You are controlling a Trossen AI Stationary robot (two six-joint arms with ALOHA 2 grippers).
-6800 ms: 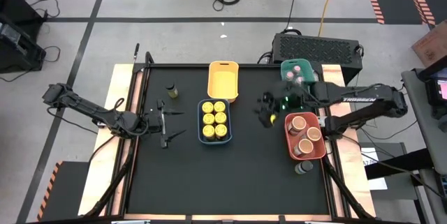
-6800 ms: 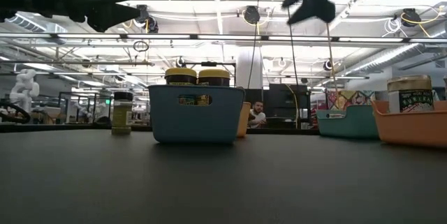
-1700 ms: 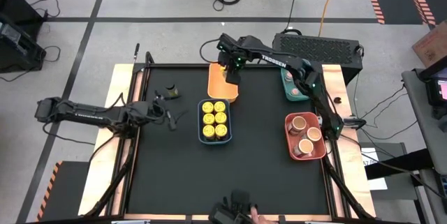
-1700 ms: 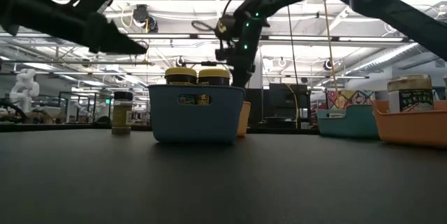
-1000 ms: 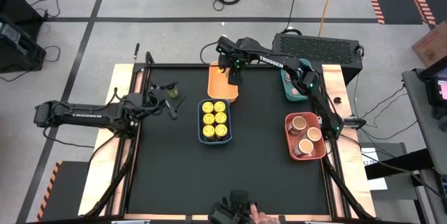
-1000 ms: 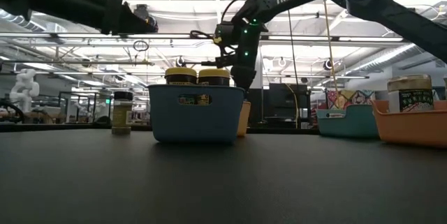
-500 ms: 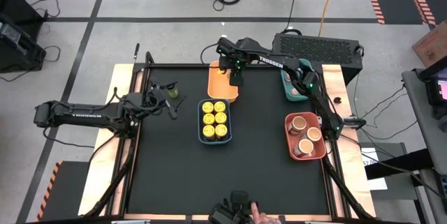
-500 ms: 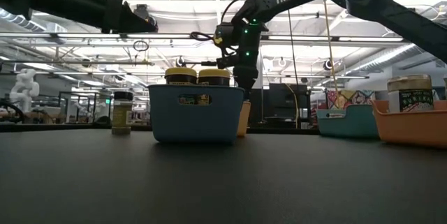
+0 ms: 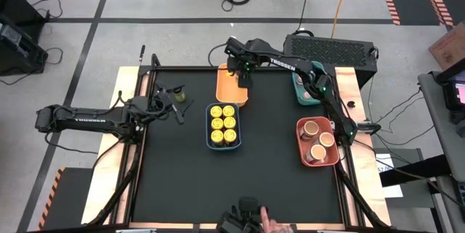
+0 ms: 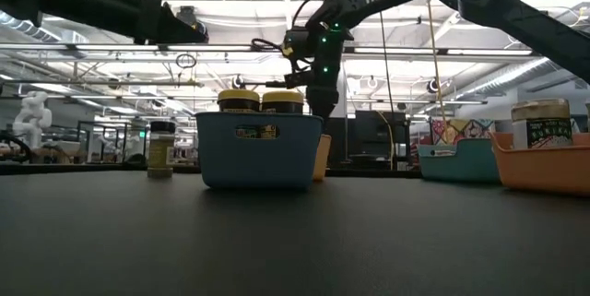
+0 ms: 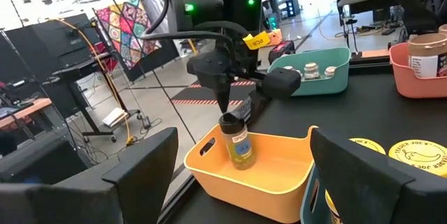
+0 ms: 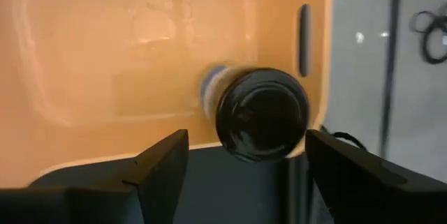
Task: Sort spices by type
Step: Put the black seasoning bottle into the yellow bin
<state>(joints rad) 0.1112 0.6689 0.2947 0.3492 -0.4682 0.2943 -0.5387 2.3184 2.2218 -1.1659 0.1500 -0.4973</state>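
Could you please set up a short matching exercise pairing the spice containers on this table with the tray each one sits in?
Containers:
1. Yellow-lidded jars
2. Peach-topped tubs
3. Dark-lidded jar beneath the right gripper
4. Small pale-lidded jars

Trays:
A. Red tray
B. Yellow tray
C. Green tray
D. Blue tray

Pairs: 1-D, 2-A, 3-B, 4-C
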